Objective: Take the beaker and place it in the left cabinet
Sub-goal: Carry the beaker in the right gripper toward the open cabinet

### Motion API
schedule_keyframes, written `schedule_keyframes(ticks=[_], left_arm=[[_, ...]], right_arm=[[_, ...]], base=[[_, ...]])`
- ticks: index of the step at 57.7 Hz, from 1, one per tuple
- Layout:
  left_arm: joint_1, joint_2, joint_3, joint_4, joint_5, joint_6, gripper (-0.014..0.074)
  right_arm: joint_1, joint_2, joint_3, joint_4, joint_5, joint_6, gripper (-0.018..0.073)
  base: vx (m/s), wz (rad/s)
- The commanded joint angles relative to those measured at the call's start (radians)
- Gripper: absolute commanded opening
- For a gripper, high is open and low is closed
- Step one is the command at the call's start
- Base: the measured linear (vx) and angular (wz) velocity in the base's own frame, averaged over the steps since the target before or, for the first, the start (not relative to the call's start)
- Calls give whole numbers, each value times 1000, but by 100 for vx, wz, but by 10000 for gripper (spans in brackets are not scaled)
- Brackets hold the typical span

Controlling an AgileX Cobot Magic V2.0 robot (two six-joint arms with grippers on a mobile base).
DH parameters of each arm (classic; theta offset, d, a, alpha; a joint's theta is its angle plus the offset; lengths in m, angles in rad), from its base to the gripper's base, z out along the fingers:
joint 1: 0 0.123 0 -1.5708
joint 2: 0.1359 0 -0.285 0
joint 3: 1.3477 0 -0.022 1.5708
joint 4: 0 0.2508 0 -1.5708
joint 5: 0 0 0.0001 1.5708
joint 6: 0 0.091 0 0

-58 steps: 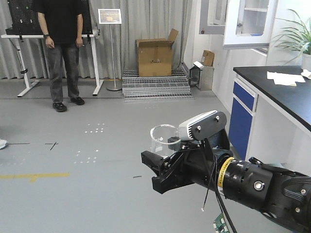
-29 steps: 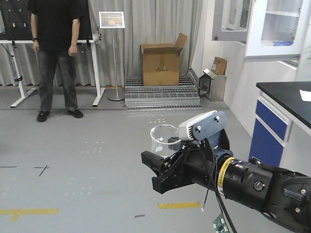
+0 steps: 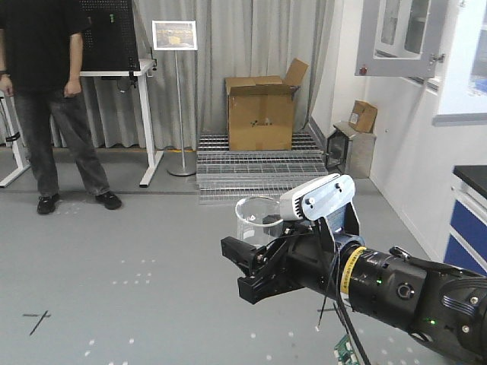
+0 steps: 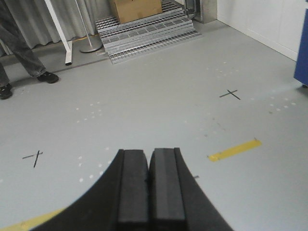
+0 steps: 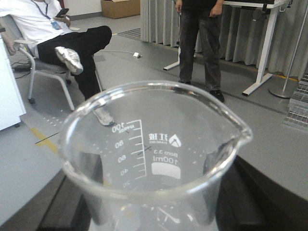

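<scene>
Left pincer (image 4: 149, 187): pads pressed together, empty, over grey floor (image 4: 192, 106). Right pincer (image 3: 247, 268): clamped on beaker (image 3: 257, 219), which stands upright between its fingers, rim above them. Right wrist view alone shows the beaker's white printed scale; front and left wrist views, cardboard box (image 3: 261, 110) beyond.

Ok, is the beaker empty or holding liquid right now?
Empty, as far as visible: the right wrist view looks straight through the clear wall of the beaker, down past the 20 mark, with no liquid line.
</scene>
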Motion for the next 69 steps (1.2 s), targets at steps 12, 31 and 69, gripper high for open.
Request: schedule_keyframes(ticks=[12,31,69], left_arm=[[-6,-9,-19,-4,-81,-1,-6],[-6,-9,-19,-4,-81,-1,-6],[-6,-9,-19,-4,-81,-1,-6]], right_arm=[[-1,-41,-29,23,-60,-3,197],[-1,-38,-29,23,-60,-3,197],[-1,-38,-29,23,-60,-3,197]], base=[[69,4],[69,9],[67,2]])
